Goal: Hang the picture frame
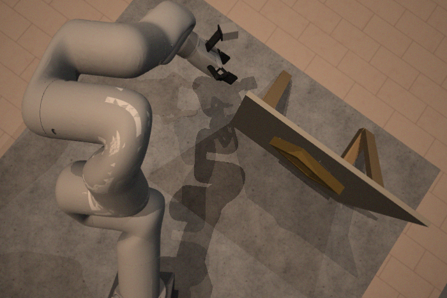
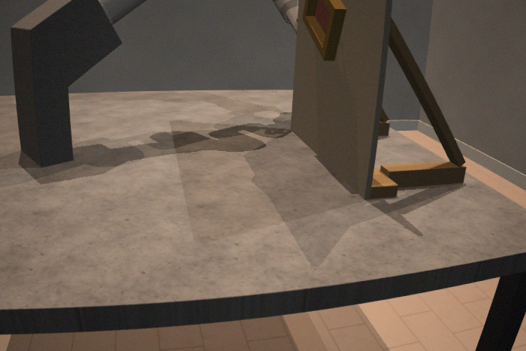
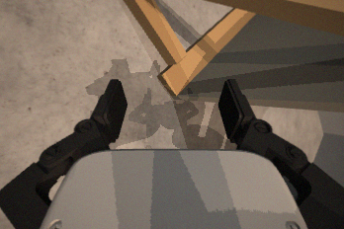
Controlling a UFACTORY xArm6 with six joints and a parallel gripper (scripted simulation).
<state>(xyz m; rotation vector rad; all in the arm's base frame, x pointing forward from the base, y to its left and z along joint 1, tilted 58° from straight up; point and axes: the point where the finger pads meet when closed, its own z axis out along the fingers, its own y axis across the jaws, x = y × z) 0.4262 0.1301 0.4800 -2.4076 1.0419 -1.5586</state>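
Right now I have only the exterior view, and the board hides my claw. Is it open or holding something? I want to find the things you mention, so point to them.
Observer: The claw point(image 1: 231, 67) point(image 3: 172, 92) is open, with nothing between its fingers in the wrist view.

Operator: And where is it relative to the board?

Observer: From the top, it's just off the end of the board point(image 1: 260, 120) point(image 2: 340, 104) point(image 3: 287, 64) farthest from your camera, well away from the picture frame point(image 1: 323, 171) point(image 2: 336, 36).

Operator: Anything ahead of the fingers?

Observer: The wrist view shows a wooden support point(image 1: 278, 88) point(image 2: 385, 128) point(image 3: 213, 44) ahead of them; the picture frame isn't in that view.
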